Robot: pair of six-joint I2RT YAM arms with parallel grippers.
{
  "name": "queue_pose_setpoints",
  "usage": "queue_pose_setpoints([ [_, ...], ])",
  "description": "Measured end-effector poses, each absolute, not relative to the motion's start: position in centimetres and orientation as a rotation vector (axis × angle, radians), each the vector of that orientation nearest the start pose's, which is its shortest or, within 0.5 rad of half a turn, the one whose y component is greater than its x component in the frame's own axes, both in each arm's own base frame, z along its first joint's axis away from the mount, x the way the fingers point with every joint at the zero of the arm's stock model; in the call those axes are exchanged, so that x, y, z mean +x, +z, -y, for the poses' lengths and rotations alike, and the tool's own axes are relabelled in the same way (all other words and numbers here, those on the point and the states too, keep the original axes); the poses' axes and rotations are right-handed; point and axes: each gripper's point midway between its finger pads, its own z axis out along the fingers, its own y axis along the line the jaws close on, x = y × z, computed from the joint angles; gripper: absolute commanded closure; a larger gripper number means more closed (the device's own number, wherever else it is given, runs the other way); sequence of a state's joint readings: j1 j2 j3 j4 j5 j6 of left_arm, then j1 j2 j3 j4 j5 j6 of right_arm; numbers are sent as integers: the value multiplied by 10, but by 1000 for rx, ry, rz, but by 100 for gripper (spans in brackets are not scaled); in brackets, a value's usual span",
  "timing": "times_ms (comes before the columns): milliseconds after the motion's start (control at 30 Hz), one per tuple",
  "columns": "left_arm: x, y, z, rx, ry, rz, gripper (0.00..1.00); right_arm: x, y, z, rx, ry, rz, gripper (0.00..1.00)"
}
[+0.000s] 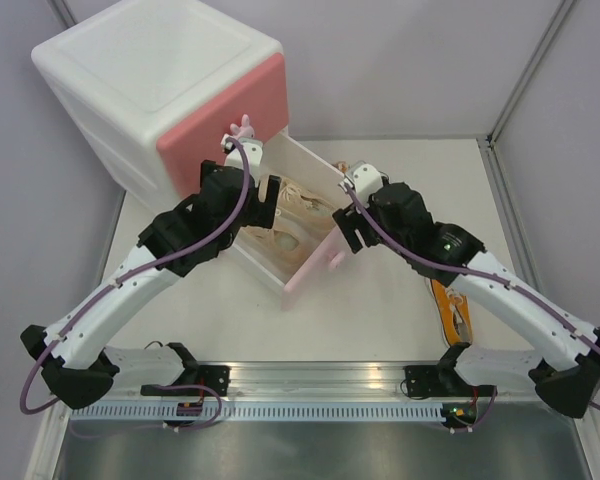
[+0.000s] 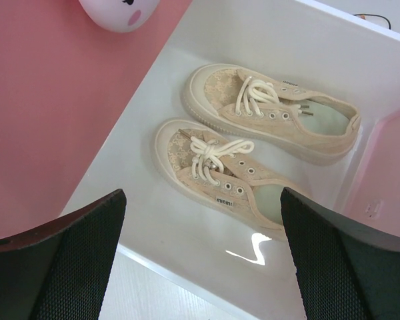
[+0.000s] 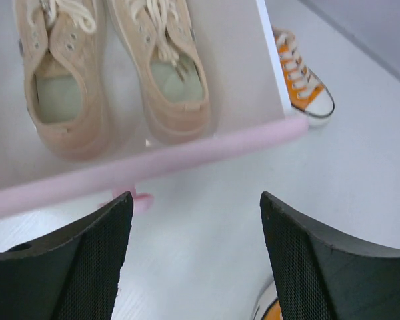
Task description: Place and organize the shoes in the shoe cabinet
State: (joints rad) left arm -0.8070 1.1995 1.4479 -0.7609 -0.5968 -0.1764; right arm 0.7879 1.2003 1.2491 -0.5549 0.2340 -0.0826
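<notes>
From above, the boxy white plastic shoe cabinet with pink drawer fronts stands at the far left of the white tabletop. Its lower drawer is pulled out. Two cream lace-up sneakers lie inside it. The left end effector hangs over the drawer. The right end effector is near the drawer's pink front panel. Part of an orange canvas sneaker shows under the right arm.

The left wrist camera looks down into the drawer. The far cream sneaker and the near cream sneaker lie side by side, toes toward the cabinet. A white bunny-shaped knob sits on the pink front above. The left end effector is spread wide, with nothing between its fingers.

The right wrist camera shows the heels of both cream sneakers behind the pink front panel. A second orange sneaker lies on the tabletop just beside the drawer wall. A bit of orange and white shows at the bottom edge. The right end effector is also spread apart and holds nothing.
</notes>
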Motion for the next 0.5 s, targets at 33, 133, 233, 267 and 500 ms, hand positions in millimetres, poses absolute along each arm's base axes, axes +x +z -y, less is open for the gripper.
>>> queue_pose_setpoints([
  [33, 290, 332, 169, 274, -9, -1972, 0, 280, 273, -218, -729, 193, -1938, 19],
  [133, 291, 331, 170, 276, -7, -1974, 0, 261, 258, -201, -705, 201, -1976, 19],
  [233, 292, 332, 171, 274, -9, -1972, 0, 246, 240, -191, -696, 223, -2016, 19],
  [267, 292, 332, 172, 274, -11, -1970, 0, 242, 232, -190, -699, 234, -2034, 19],
  [500, 293, 334, 173, 273, -16, -1967, 0, 227, 178, -208, -780, 330, -2165, 20],
])
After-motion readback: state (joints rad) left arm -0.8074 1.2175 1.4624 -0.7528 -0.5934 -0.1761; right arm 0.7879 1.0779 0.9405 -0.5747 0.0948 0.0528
